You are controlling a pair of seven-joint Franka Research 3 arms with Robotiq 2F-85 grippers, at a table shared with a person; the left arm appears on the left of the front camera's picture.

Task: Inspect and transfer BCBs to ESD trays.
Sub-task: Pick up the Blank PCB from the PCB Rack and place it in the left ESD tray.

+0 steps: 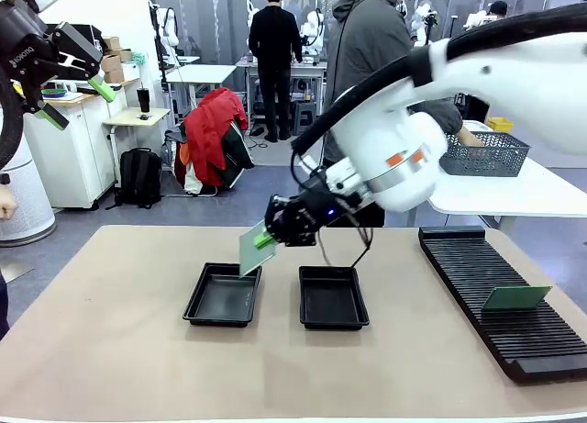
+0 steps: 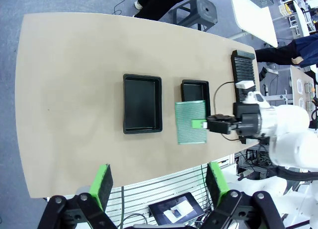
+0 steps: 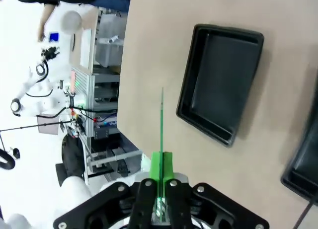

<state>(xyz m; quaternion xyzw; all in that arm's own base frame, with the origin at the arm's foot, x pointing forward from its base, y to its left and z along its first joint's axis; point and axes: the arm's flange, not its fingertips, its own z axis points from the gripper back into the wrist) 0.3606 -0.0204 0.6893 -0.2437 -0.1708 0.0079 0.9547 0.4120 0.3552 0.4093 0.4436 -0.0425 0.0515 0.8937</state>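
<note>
**Right jaws.** The right jaws are closed on a BCB (image 1: 249, 249). The green pads (image 1: 265, 241) pinch one edge of the board, and the rest of it projects out past the jaw tips. The board is tilted, with its free end lower than the jaws, above the worktop (image 1: 110, 331). In the right wrist view the BCB (image 3: 161, 117) shows edge-on as a thin green line rising from between the pads (image 3: 167, 164). In the left wrist view the BCB (image 2: 191, 122) shows a striped green face.

**ESD trays.** Two black ESD trays lie side by side on the worktop below the right jaws.
- In the front view, one tray (image 1: 223, 294) lies under the board's free end. The other tray (image 1: 333, 297) lies below the jaws on the wrist side.
- In the right wrist view, one tray (image 3: 221, 80) lies beyond the jaw tips and off to one side of the board's edge. The other tray (image 3: 303, 164) is beside the jaws at the frame edge. The board stands apart from both.

**Left jaws.** The left jaws are spread wide and hold nothing, with the pads (image 1: 101, 88) raised high. In the left wrist view, both trays (image 2: 142, 105) (image 2: 195, 90) and the held board lie far beyond the pads (image 2: 103, 182).

**Second BCB.** A second BCB (image 1: 516, 297) stands in a black slotted rack (image 1: 459, 258), well apart from both sets of jaws.
</note>
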